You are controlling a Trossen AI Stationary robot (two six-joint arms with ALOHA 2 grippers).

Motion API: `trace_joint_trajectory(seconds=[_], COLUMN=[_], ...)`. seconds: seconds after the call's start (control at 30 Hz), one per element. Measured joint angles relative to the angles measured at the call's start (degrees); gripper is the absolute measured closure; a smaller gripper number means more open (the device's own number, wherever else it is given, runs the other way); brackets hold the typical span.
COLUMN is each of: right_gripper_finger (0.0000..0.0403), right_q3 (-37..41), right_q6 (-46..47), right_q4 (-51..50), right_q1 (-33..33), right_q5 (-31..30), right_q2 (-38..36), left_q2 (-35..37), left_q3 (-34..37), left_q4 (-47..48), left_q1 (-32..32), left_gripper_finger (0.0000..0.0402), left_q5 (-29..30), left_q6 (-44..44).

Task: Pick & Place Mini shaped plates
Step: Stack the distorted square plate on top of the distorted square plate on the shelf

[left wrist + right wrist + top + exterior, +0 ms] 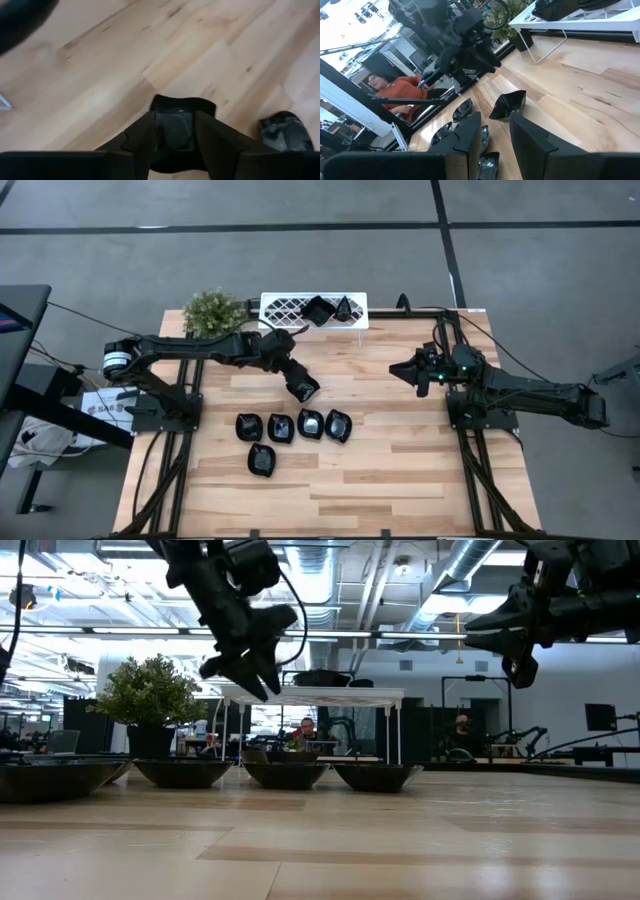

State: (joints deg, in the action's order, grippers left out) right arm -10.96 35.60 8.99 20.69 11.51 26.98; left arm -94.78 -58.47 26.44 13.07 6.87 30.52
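Observation:
My left gripper (pixel 297 383) hangs over the table's middle, open above a glossy black square plate (pixel 304 391) with a wavy rim. The right wrist view shows that plate (pixel 508 106) on the wood under the left arm. Several more black plates (pixel 311 424) lie flat on the wood in a row nearer the near edge, and one (pixel 262 460) lies closer still. Two plates (pixel 318 310) sit on the white lattice rack (pixel 285 308). My right gripper (pixel 403 370) waits open on the right, above the table, touching nothing. My left gripper has its two fingers apart and empty above the square plate. The fingers slant down from above. The plate (pixel 508 106) rests on the table.
A small green plant (pixel 213 312) stands at the far edge, left of the rack. The rack stands on thin legs (pixel 540 47) along the far edge. Bare wood (pixel 400 470) lies on the near right. People sit in the room behind (pixel 305 730).

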Motion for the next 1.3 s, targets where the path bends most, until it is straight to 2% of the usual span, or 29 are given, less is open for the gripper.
trace_joint_trajectory(seconds=[0.23,0.7,1.3], right_gripper_finger=[0.0305,0.0305,0.0305], right_q3=[0.00,0.00,0.00], right_q6=[0.01,0.01,0.07], right_q4=[0.01,0.04,0.04], right_q1=[0.00,0.00,0.02], right_q5=[0.00,0.00,-0.02], right_q2=[0.00,0.00,0.00], left_q2=[0.00,0.00,-8.12], left_q3=[2.98,8.81,9.93], left_q4=[-1.83,-8.73,-12.26], left_q1=[0.18,-0.62,-0.60], left_gripper_finger=[0.0257,0.0256,0.0256], left_q5=[-2.19,-2.27,-4.78], left_q6=[1.41,2.78,2.95])
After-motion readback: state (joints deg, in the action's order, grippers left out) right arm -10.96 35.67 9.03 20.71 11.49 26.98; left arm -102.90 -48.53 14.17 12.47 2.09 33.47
